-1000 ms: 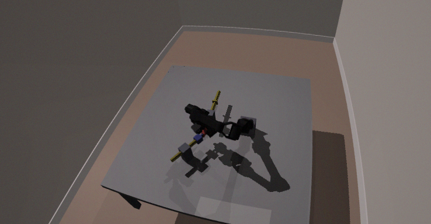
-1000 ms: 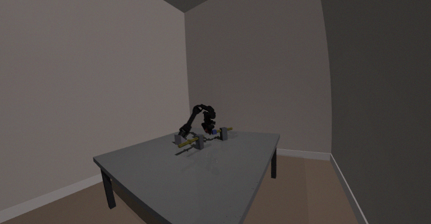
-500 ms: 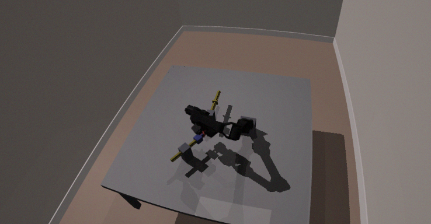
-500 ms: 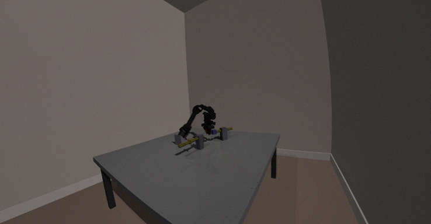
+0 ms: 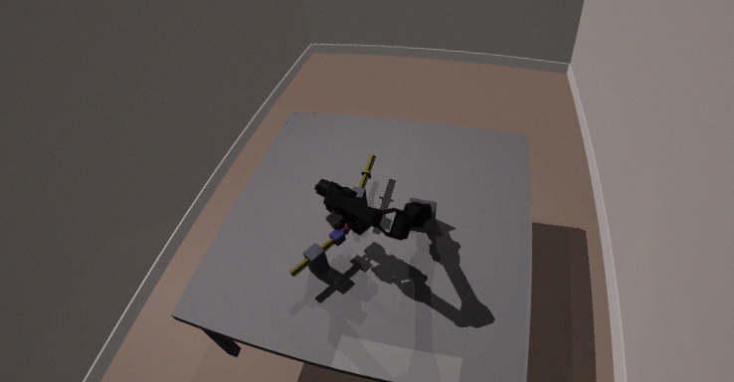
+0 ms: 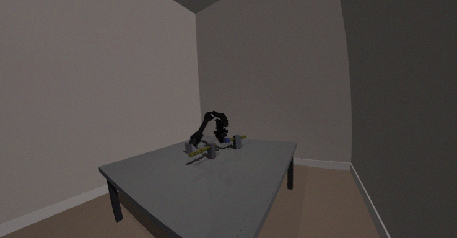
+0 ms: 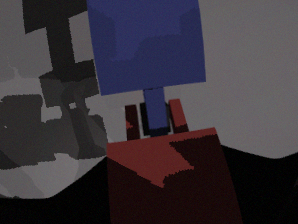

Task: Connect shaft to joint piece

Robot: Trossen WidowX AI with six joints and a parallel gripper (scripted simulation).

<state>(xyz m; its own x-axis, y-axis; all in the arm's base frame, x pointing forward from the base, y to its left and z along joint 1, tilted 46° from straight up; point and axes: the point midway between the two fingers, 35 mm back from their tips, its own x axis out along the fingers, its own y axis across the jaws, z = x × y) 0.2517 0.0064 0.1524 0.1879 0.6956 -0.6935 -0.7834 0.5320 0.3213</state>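
Around the middle of the top view, the black parallel-jaw gripper (image 5: 346,226) (image 6: 221,141) (image 7: 156,145) stands roughly half open, clamped on the red square joint piece (image 5: 347,228) (image 6: 218,139) (image 7: 145,156). Just beside that piece, a blue square block (image 5: 337,235) (image 6: 226,139) (image 7: 150,45) ends the fixed yellow shaft (image 5: 299,268) (image 6: 244,137), at lower left. The sliding yellow shaft (image 5: 369,163) (image 6: 195,153) with its collar points toward the top of the frame; which way the red opening faces, I cannot tell.

2 blocks (image 5: 314,252) (image 6: 237,142) on table (image 5: 462,163) (image 6: 192,185), 1 shaft (image 5: 299,268) (image 6: 245,137) through each, joint piece (image 5: 346,228) (image 7: 160,165) between
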